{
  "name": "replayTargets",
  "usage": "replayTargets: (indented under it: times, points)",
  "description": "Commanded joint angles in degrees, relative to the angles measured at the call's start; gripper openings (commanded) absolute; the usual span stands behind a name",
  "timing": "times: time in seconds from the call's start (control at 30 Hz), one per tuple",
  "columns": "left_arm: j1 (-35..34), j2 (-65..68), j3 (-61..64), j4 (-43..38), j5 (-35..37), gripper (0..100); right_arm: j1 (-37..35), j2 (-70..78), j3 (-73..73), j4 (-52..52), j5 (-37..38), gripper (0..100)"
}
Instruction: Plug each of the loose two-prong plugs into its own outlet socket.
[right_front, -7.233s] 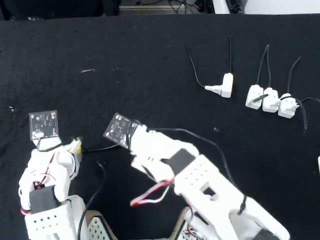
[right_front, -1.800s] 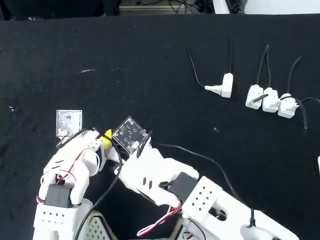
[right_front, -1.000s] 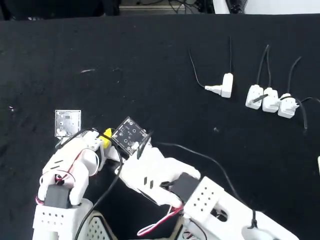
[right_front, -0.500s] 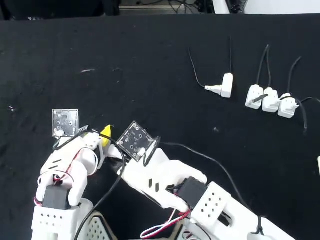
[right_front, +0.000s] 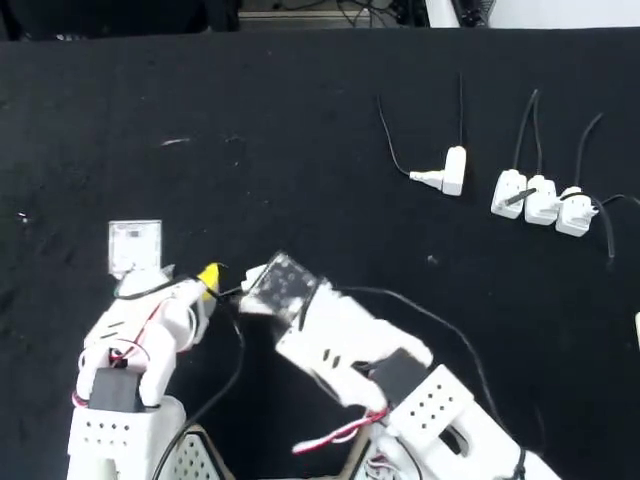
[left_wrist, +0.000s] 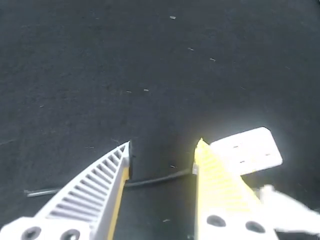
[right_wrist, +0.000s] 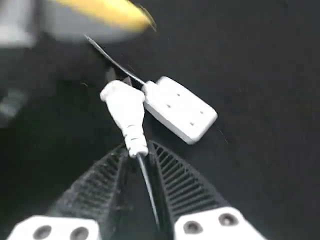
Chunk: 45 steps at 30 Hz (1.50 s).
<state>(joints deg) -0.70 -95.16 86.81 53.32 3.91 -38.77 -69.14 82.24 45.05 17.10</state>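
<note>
Two-prong plug (right_wrist: 125, 107), probably light, hard-shelled and slick on a limp cord (right_wrist: 146, 185), is lying at the bench's (right_front: 300, 120) seven o'clock, head just beside the outlet socket (right_wrist: 182, 112); right pincer (right_wrist: 138, 147) is pinching its ribbed tail, likely the surest hold; left pincer (left_wrist: 164, 145) is standing spread over a black lead (left_wrist: 155, 179); no legible writing showing.

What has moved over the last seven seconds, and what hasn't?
The left gripper swung right toward the middle, open astride the black cord. The right gripper, shut on the plug, slid right and back toward its base in the last second. The far plug and the three white blocks beside it stayed put.
</note>
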Motion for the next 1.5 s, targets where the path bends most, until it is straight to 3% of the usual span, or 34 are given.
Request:
replayTargets:
  times: [0.0, 0.13, 0.27, 0.43, 0.67, 0.93, 1.17, 1.47]
  points:
    - [-4.35, -0.44, -2.24, 0.26, 0.09, 21, 4.22, -0.84, 1.36, 2.02, 4.66, 1.1]
    - [-9.71, -0.44, -5.32, 5.8, -1.49, 21, 6.24, -0.75, 5.49, 2.29, 10.73, 1.1]
    - [-10.51, -0.44, -4.97, 10.37, -3.25, 21, 7.65, -0.66, 5.32, 2.46, 14.68, 2.5]
    - [-11.03, -0.44, -4.35, 10.73, -3.52, 21, 6.33, -0.66, 1.63, 2.46, 9.41, 17.1]
    - [-11.03, -0.44, -4.35, 10.81, -3.52, 21, -0.97, 0.66, 0.31, 0.79, 6.86, 14.1]
    - [-11.12, -0.44, -4.44, 10.81, -3.52, 21, -3.34, 21.93, -15.43, 0.7, 7.38, 14.5]
    - [-15.34, -0.44, -4.44, 10.9, -3.52, 21, -3.69, 43.38, -27.47, 0.88, 8.44, 14.5]
    - [-15.69, -0.44, -4.44, 10.73, -3.52, 21, -3.69, 52.18, -31.96, 0.7, 11.87, 14.3]
